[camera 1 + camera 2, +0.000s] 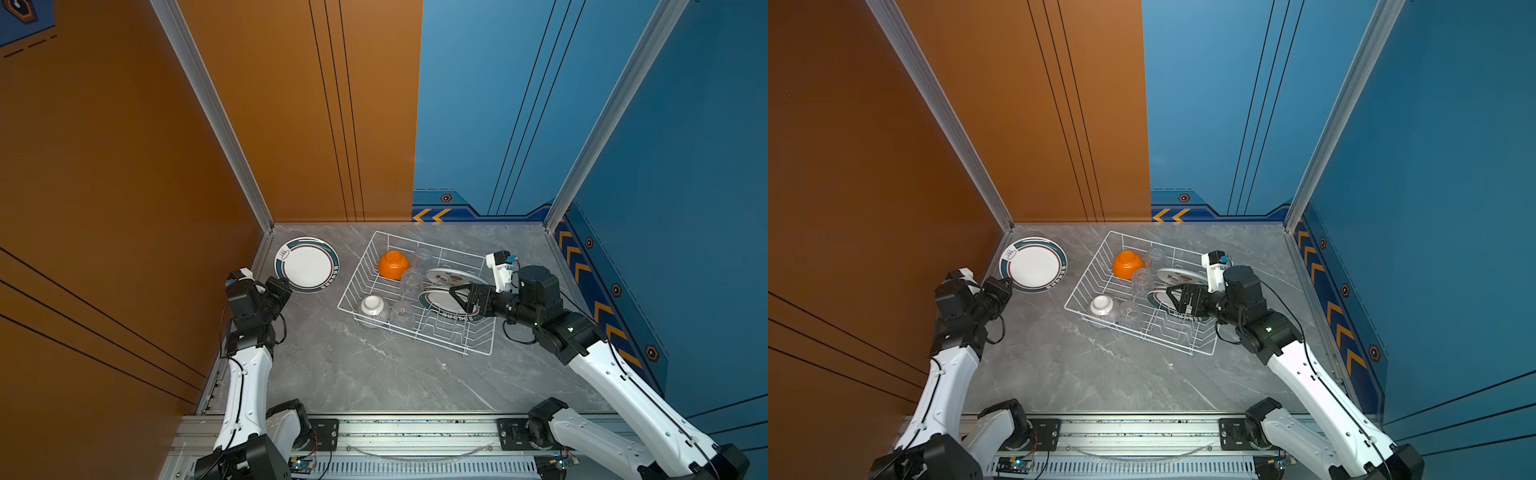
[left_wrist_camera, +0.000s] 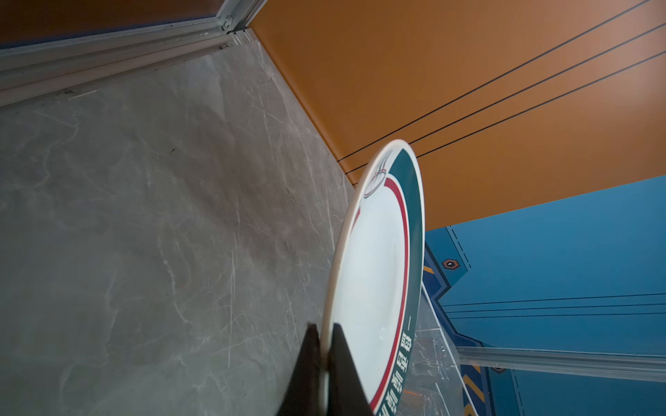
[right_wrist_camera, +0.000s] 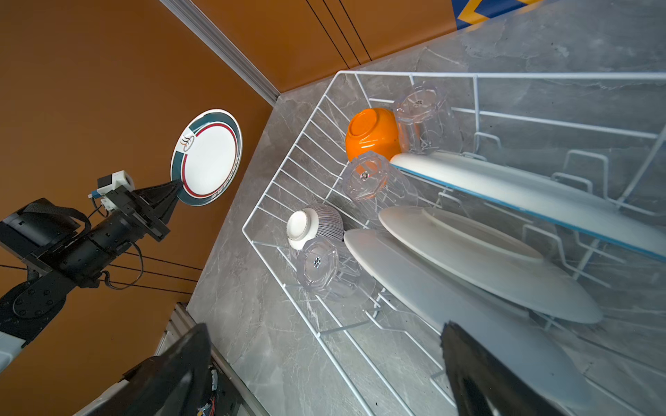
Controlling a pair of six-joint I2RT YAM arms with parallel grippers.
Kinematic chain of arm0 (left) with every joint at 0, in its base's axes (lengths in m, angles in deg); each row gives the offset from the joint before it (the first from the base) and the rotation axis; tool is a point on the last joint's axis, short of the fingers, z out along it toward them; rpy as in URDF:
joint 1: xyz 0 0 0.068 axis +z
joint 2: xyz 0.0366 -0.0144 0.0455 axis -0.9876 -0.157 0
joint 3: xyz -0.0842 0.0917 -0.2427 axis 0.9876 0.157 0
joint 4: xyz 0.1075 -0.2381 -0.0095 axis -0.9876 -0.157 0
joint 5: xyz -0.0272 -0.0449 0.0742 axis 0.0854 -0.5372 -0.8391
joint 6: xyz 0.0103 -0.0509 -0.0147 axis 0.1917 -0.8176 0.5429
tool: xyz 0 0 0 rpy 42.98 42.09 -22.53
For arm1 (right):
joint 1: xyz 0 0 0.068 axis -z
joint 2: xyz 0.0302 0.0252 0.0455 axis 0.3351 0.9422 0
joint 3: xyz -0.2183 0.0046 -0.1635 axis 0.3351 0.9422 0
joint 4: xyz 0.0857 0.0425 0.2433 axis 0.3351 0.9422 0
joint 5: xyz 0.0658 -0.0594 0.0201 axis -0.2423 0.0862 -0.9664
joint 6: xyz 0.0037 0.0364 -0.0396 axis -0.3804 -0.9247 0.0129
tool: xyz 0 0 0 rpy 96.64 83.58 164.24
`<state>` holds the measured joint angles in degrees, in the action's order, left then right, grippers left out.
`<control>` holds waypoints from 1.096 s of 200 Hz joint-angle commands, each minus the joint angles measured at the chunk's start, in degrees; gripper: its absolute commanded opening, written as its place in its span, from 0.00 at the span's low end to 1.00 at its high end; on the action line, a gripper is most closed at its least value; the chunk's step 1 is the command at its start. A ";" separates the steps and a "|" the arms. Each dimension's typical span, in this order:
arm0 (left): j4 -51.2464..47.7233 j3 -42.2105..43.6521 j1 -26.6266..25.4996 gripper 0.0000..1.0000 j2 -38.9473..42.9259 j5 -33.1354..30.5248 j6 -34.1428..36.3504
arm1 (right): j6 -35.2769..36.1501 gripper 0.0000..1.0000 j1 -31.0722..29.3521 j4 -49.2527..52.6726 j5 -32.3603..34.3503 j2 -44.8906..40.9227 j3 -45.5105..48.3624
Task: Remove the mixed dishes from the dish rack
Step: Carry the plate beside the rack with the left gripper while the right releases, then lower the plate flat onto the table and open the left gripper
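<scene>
Now teal-rimmed plate [image 2: 374,273] edge clamped between left fingers [image 2: 346,371].

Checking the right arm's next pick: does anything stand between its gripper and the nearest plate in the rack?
Nothing visible does. The open right gripper sits at the nearest plate; the clear glasses stand beyond it in the dish rack.

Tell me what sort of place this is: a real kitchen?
Probably a robot test booth, not a kitchen: printed orange and blue wall panels, aluminium frame posts, and arms mounted on a rail at the table edge.
</scene>
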<state>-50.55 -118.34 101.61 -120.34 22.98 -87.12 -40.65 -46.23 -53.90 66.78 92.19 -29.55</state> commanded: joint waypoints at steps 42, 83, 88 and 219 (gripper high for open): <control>-2.28 6.69 2.38 0.00 3.27 0.11 2.37 | 2.62 1.00 -0.96 4.58 2.97 -0.63 2.71; -0.96 10.16 2.97 0.00 3.99 0.14 2.09 | 2.01 1.00 -1.46 4.76 3.00 -1.00 3.69; -0.71 10.72 2.93 0.00 4.18 0.07 1.90 | 1.87 1.00 -1.62 4.76 3.02 -0.91 3.79; -0.03 17.83 2.92 0.00 5.08 -2.13 1.11 | 0.28 1.00 -5.50 4.74 6.78 4.03 5.29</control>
<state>-52.99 -101.08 104.21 -115.54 21.21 -85.67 -39.51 -50.95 -50.32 71.13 95.38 -25.01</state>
